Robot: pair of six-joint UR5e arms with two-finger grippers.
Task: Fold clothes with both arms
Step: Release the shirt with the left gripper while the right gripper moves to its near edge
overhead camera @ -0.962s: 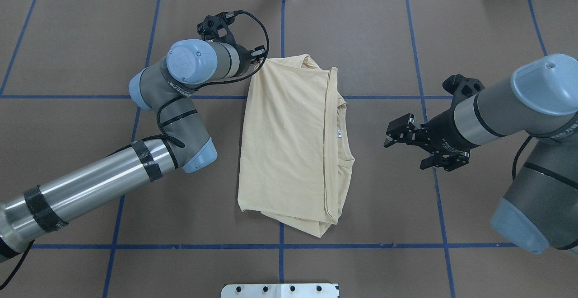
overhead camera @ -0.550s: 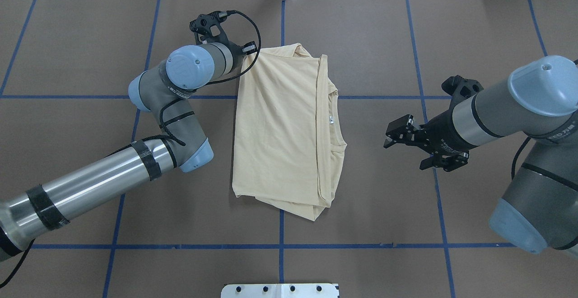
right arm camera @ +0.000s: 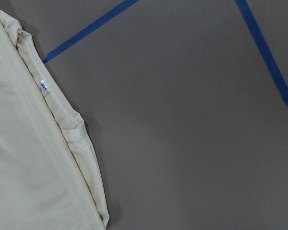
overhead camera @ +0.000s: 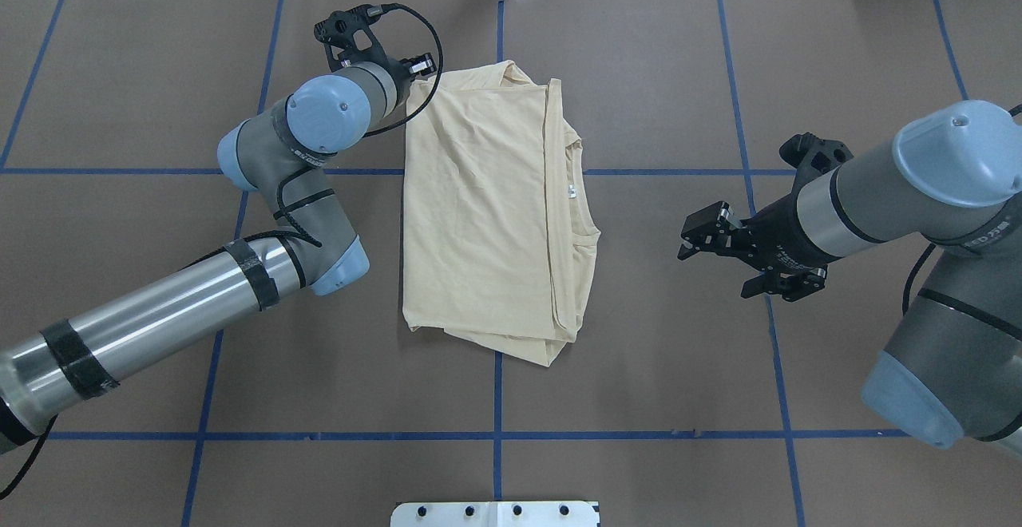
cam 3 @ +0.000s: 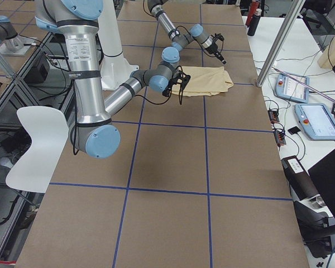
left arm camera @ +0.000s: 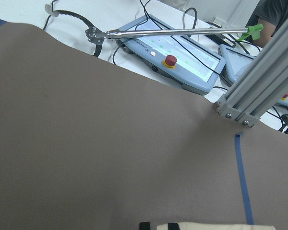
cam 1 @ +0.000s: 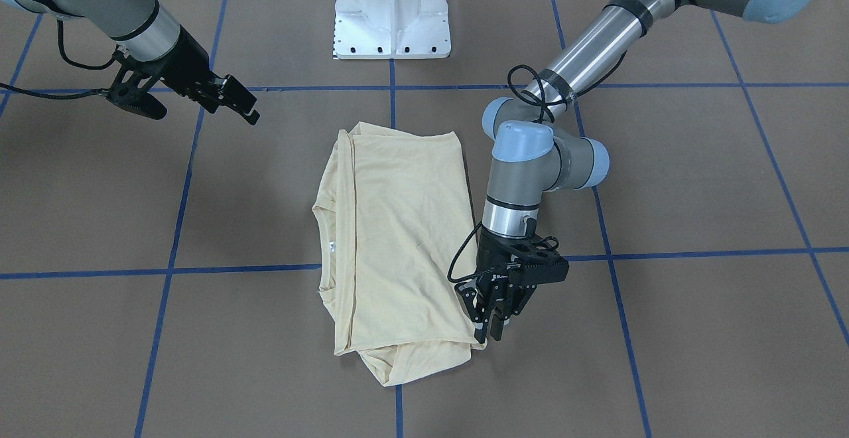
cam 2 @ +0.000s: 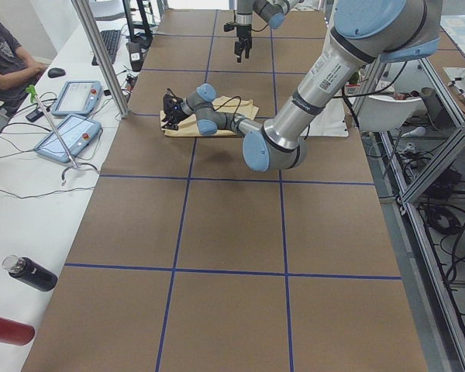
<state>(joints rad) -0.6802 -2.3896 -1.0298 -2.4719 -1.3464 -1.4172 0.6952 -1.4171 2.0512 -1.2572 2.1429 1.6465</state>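
Left gripper (cam 1: 489, 332) points down, jaws closed; right gripper (overhead camera: 684, 243) hovers, jaws apart.

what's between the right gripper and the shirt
Nothing but bare brown table lies between the open right gripper and the shirt. The overhead view shows it.

left tool (cam 1: 487, 335) hidden overhead, wrist views crop shirt (right arm camera: 19, 158)

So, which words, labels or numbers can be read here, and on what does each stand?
No text reads clearly.
On the T-shirt, the neck label: too small.
On the right arm: lettering blurred, partly hidden.
On the left arm: lettering too small.
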